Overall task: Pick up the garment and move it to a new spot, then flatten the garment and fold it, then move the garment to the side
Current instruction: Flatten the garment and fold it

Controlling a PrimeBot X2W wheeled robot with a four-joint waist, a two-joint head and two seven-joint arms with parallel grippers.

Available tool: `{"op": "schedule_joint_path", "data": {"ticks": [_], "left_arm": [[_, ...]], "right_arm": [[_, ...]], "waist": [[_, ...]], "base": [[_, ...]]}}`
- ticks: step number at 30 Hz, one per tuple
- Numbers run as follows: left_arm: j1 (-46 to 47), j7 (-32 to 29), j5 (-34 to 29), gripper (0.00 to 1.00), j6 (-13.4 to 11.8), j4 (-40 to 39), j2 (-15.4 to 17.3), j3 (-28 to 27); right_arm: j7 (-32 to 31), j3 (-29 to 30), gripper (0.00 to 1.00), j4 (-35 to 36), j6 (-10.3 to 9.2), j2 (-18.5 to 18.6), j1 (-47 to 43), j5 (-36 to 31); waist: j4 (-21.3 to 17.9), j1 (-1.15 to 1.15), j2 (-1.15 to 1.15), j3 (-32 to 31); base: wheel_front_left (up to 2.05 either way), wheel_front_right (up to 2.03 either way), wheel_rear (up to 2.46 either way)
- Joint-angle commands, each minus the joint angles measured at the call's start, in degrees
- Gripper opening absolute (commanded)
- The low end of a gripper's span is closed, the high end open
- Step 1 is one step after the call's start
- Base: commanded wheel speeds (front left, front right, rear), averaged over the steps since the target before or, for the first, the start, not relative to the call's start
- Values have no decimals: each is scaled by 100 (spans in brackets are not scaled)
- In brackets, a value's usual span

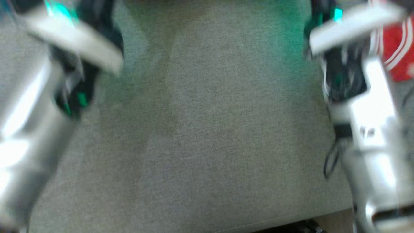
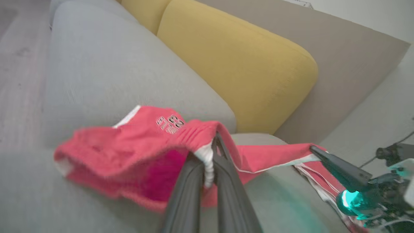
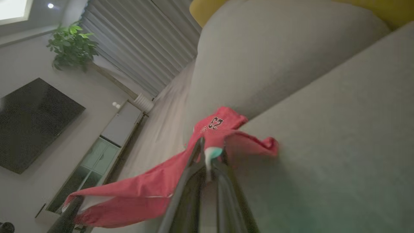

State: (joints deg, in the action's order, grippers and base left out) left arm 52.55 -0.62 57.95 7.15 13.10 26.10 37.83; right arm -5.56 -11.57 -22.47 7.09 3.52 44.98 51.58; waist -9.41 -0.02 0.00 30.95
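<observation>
The left gripper (image 2: pixel 208 150) is clenched on the white-striped edge of the red shorts (image 2: pixel 129 142), and the right gripper (image 3: pixel 210 149) pinches another edge. The shorts stretch between them over the grey sofa (image 2: pixel 106 71) seat, near a yellow cushion (image 2: pixel 245 64).

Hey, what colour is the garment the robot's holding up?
The garment is red with white trim and a small number print, clearest in the left wrist view.

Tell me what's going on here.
The robot has a red garment pinched in both grippers. The left gripper is shut on a white-trimmed edge, and the right gripper is shut on another part. The cloth hangs bunched between them over the grey sofa, in front of a yellow cushion. It is not yet flattened or folded.
</observation>
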Motion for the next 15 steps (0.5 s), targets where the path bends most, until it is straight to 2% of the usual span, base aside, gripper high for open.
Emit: {"op": "schedule_joint_path", "data": {"ticks": [1,5,8,12,15], "left_arm": [[-71,140,45,0,32,-304,354,-85],[-1278,770,285,0,33,-775,565,480],[-2093,1137,434,0,33,-1028,602,801],[-3244,1448,709,0,-27,-1357,556,812],[-4133,1532,783,0,-288,-1816,510,685]], "right_arm": [[-11,40,0,340,40,-64,-159,-76],[-388,535,0,1133,40,7,-1541,-357],[-786,1037,0,1942,40,-2,-2714,-453],[-1393,1579,0,3085,40,-43,-4230,-557],[-1802,1879,0,3928,40,-59,-5226,-510]], "waist": [[37,2,0,-84],[247,2,0,-452],[441,2,0,-815],[543,2,0,-1301],[570,2,0,-1493]], "base": [[0,0,0],[0,0,0],[0,0,0],[0,0,0],[0,0,0]]}}
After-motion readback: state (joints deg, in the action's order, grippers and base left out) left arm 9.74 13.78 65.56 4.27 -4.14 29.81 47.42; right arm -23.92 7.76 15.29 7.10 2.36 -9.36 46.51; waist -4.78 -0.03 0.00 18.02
